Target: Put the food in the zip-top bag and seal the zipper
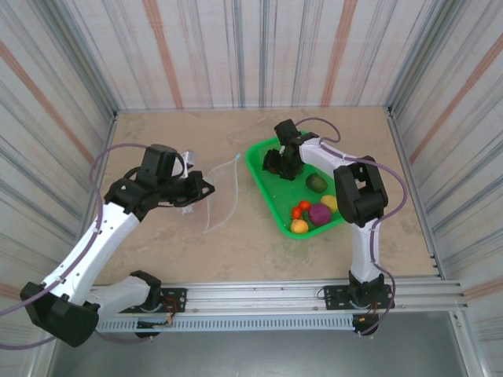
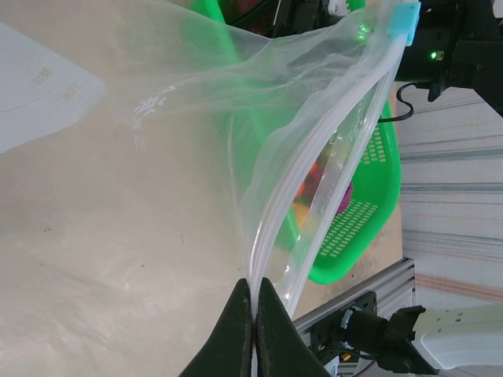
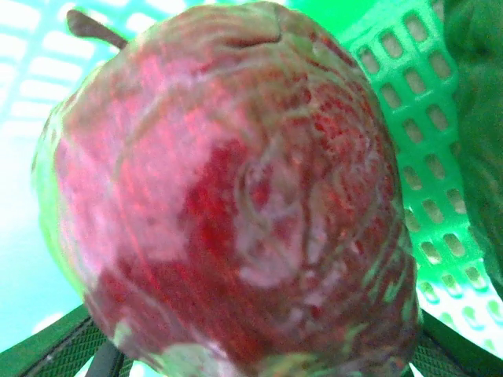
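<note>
Robot lab cell: striped panel walls (image 1: 196, 55) enclose a table (image 1: 236, 251); two arms (image 1: 102, 236) bolted to an aluminium rail (image 1: 267, 293).

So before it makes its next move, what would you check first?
1. Left gripper clamped on the zipper: ok, the jaws are closed on the strip.
2. Zip-top bag mouth open: ok, its two strips stand apart.
3. Right gripper down in the green basket: ok, with a red fruit close before its camera.
4. Fruit firmly gripped: cannot tell.
5. All food bagged: not ok, pieces lie in the basket.
</note>
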`<action>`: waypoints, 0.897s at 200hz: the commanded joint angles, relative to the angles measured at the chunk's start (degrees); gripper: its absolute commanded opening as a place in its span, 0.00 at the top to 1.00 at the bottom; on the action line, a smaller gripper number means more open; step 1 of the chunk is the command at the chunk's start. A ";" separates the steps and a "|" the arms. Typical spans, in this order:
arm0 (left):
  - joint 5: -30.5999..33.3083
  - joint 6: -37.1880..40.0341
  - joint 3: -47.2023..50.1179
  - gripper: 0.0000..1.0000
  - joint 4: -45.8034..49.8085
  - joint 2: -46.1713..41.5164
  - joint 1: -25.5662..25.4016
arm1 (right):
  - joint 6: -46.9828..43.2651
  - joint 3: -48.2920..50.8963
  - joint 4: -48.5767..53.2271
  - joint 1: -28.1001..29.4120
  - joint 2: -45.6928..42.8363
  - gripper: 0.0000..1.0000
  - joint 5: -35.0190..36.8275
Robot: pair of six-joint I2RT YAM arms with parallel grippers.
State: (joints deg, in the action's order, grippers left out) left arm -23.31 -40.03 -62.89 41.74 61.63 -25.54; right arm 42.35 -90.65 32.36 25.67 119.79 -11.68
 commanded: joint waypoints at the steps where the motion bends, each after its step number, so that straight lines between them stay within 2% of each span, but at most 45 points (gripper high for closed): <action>1: -0.16 0.94 -1.71 1.00 0.65 0.37 0.32 | -3.64 -1.42 0.97 -0.03 0.45 0.32 0.94; 40: -0.59 0.30 -1.80 1.00 -0.57 0.70 0.32 | -7.69 2.57 1.39 1.11 -6.29 0.35 3.70; 102: -1.13 -1.87 -1.53 1.00 -3.79 2.36 0.43 | -11.08 17.38 1.04 3.41 -26.62 0.35 5.61; 114: -1.85 -2.65 -1.33 1.00 -4.93 2.94 0.40 | -12.31 19.37 1.36 3.36 -29.05 0.31 4.76; 148: -2.61 -3.87 -1.11 1.00 -6.06 3.76 0.40 | -15.54 18.25 3.62 3.26 -28.96 0.24 8.10; 179: -2.43 -3.47 -1.65 1.00 -4.58 3.19 0.45 | -15.79 10.83 3.13 2.74 -20.50 0.17 8.72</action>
State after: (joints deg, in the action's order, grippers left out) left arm -24.58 -43.00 -63.00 36.71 65.36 -25.54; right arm 28.77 -73.91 34.39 28.86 92.79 -4.69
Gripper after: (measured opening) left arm 0.053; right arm 0.804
